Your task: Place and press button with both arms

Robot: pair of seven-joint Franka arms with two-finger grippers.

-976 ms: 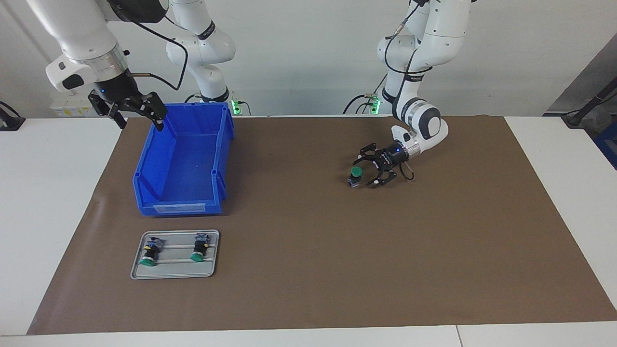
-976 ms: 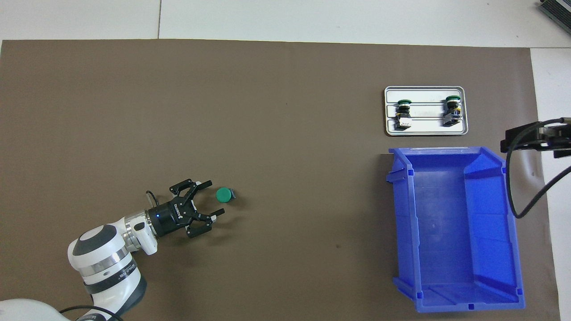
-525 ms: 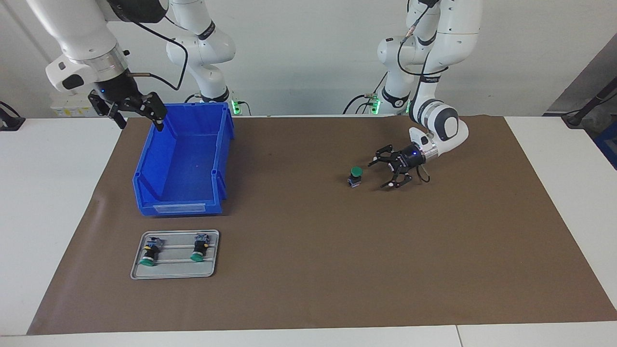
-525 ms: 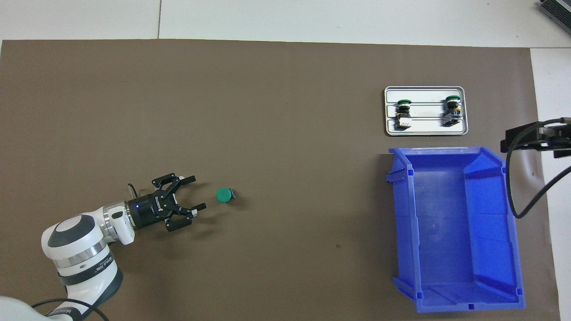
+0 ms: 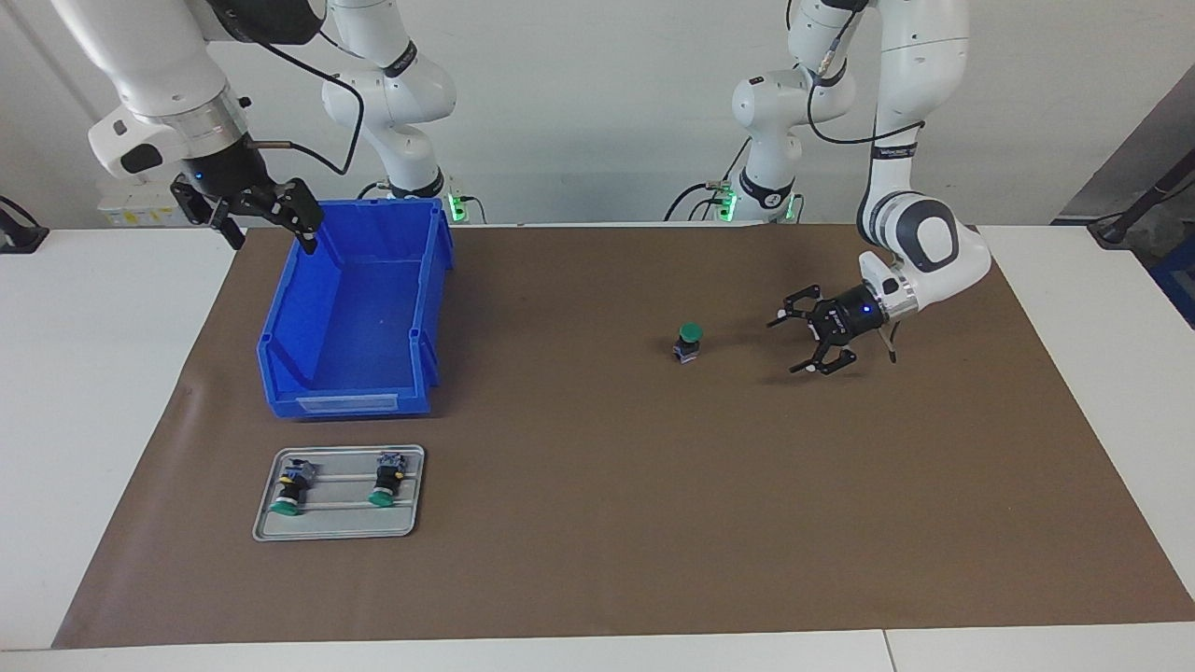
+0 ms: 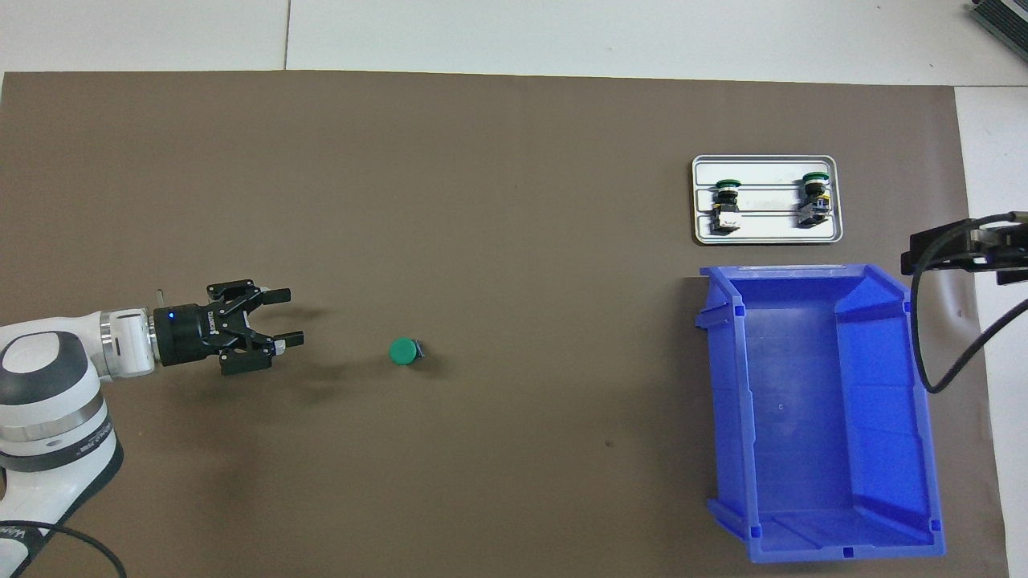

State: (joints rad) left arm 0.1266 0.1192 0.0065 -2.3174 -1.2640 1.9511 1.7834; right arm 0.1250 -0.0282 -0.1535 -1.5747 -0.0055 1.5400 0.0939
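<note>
Button [image 5: 689, 341] stands alone mid-mat, left claw [image 5: 808, 342] open, well apart.

Robotics lab: two white arms [image 5: 896, 112], papered bench [image 5: 597, 560], bare wall.

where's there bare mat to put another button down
Widest bare patch: the brown mat between the lone button and the blue bin, running out to the edge farthest from the robots. Crowded: the right arm's end, where the bin and the grey tray sit close together, and around the left gripper, low over the mat.
</note>
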